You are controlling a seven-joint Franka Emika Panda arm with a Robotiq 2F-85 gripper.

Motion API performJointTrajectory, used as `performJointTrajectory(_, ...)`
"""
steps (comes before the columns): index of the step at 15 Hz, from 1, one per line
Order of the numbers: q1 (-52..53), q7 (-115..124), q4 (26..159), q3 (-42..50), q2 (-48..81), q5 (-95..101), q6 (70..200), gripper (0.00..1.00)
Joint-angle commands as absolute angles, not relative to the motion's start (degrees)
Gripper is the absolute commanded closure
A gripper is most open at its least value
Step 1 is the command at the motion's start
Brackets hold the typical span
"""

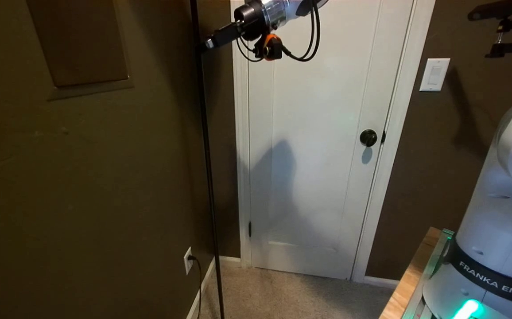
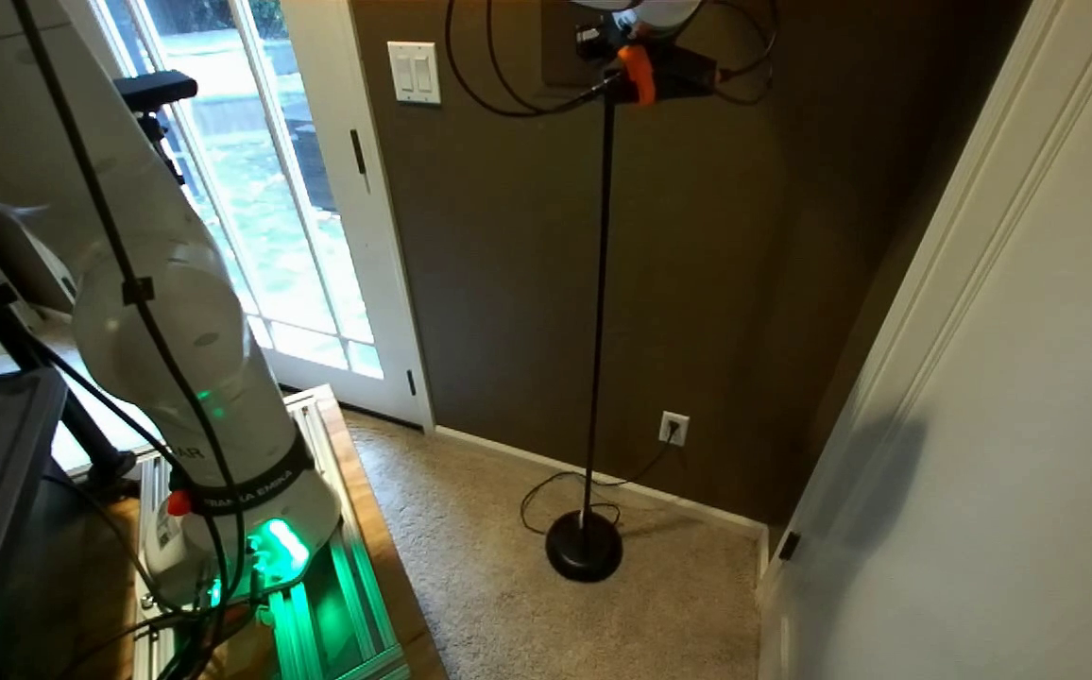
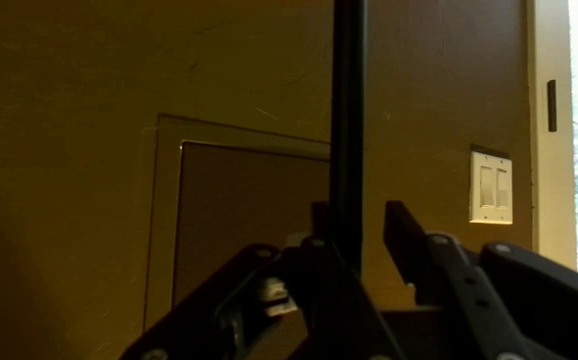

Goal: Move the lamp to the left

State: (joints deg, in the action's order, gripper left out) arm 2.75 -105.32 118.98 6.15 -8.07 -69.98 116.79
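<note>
The lamp is a thin dark pole that stands upright in both exterior views. Its round black base rests on the carpet. Its top is out of view. In the wrist view the pole rises between the two fingers. My gripper is open around it. The left finger is at the pole's left edge; whether they touch I cannot tell. A gap shows between the pole and the right finger. In an exterior view my fingertips are at the upper pole.
A brown wall stands close behind the pole, with a recessed panel and an outlet. The lamp's cord loops on the carpet by the base. A white door is beside it; a glass door is farther along the wall.
</note>
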Motion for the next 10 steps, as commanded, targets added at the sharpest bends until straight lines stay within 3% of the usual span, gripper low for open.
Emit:
performJointTrajectory(1,1.2,-106.1,117.2,5.1,-6.7,-71.7,113.6,0.34)
performJointTrajectory(3,1.1,-106.3,117.1,4.9,-6.6,-71.6,113.1,0.21)
performJointTrajectory(4,1.1,-106.4,116.9,4.9,-6.5,-71.6,112.9,0.5)
performJointTrajectory(5,1.1,-106.7,116.8,4.9,-6.4,-71.7,112.5,0.59)
performJointTrajectory(6,1.0,-107.0,116.6,4.9,-6.3,-71.8,112.2,0.59)
performJointTrajectory(10,0.9,-107.4,116.3,4.9,-6.0,-71.8,112.2,0.88)
